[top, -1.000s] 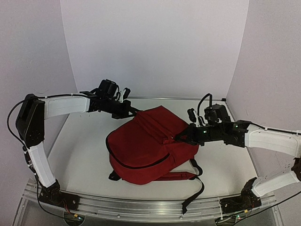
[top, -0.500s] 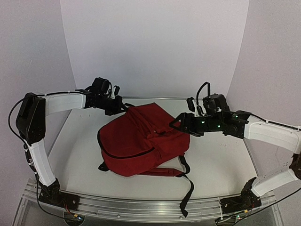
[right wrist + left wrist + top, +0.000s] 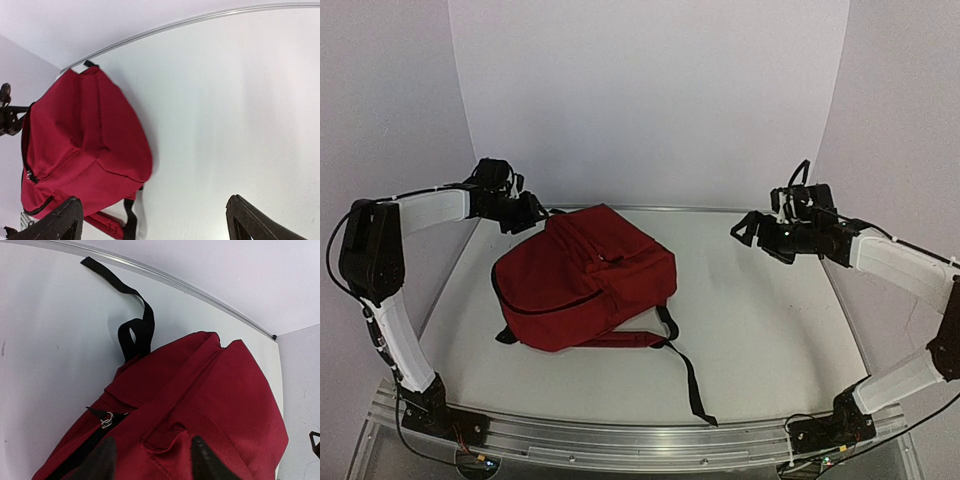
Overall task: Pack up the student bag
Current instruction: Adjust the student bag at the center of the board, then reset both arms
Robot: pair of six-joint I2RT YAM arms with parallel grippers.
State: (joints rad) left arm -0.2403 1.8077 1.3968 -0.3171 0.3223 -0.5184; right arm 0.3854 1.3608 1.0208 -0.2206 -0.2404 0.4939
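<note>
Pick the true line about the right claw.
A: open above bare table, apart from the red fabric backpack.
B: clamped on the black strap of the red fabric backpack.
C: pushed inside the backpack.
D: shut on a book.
A: the right claw has its jaws spread wide over the white table, with bare surface between it and the red fabric backpack.

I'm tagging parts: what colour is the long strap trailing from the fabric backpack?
Black; that long trailing strap shows best in the top external view.
</note>
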